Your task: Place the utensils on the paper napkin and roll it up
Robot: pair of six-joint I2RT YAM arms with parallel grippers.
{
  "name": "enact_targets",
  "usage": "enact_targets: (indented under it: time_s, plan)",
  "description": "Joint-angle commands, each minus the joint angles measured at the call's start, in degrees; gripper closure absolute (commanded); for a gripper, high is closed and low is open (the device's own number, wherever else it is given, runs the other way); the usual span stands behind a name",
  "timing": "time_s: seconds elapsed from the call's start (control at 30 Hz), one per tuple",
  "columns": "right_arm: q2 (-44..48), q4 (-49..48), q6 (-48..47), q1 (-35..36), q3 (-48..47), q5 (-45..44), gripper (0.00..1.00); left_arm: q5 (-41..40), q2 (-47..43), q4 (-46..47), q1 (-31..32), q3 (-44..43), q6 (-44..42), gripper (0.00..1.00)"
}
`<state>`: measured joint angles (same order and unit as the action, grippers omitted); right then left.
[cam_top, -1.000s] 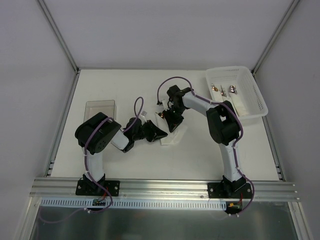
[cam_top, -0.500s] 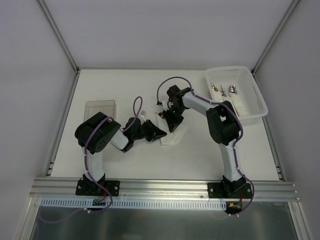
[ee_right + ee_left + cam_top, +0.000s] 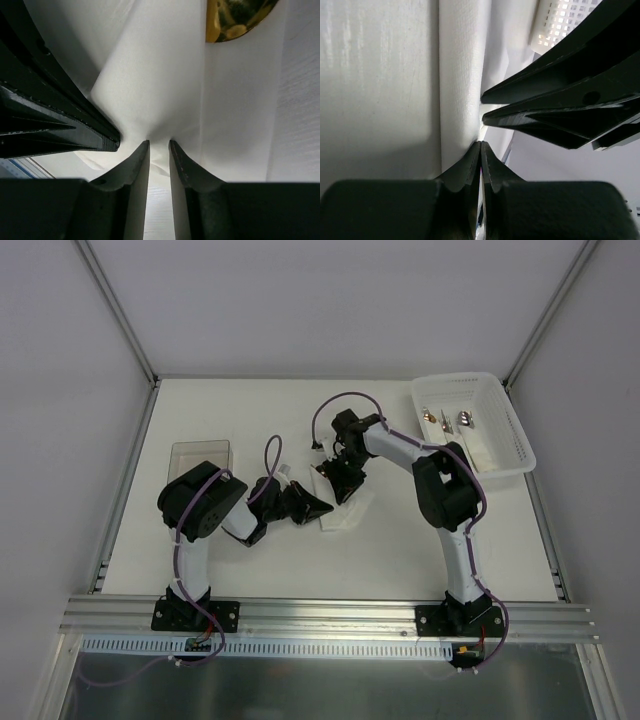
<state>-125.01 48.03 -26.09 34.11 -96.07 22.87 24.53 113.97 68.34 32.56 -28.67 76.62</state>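
Well off to the left of the left gripper (image 3: 308,506), a clear rectangular plastic box (image 3: 200,456) sits on the white counter (image 3: 250,410). The left gripper lies low over the counter with its jaws pressed almost together. Only a thin bright sliver shows between them, and they are pinched on the near edge of the white paper napkin (image 3: 350,512). A rolled fold of the napkin runs straight ahead of its tips.

Just to the right, tip to tip with it, the right gripper (image 3: 338,483) comes down from the far side. Its jaws are narrow and are opening slightly, letting go of the same napkin. Ahead of its tips and to the right, a shiny copper-gold utensil head (image 3: 232,17) shows against the napkin, cut off by the frame edge.

Well apart to the right of the right gripper, a white perforated plastic basket (image 3: 512,440) holds more slim metal-headed utensils (image 3: 463,421).
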Motion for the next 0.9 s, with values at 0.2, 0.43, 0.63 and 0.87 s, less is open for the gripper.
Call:
enact_targets:
  time_s: [0.2, 0.43, 0.63, 0.87]
  plan:
    - [6.97, 3.12, 4.02, -7.73, -4.04, 2.16, 0.57, -3.35, 1.52, -6.37, -1.18, 2.48, -2.35, 0.97]
    - [4.52, 4.35, 6.75, -15.73, 0.18, 8.06, 0.44, -3.18, 1.25, -7.87, -1.18, 1.33, -2.62, 0.98]
    - [2.41, 4.53, 8.07, -16.62, 2.11, 12.72, 0.37, -3.18, 1.07, -9.54, -1.18, 0.54, -3.41, 0.98]
    - [-1.64, 4.18, 8.95, -15.83, 4.75, 17.03, 0.36, -3.26, 1.43, -9.62, -1.18, 0.72, -3.23, 0.98]
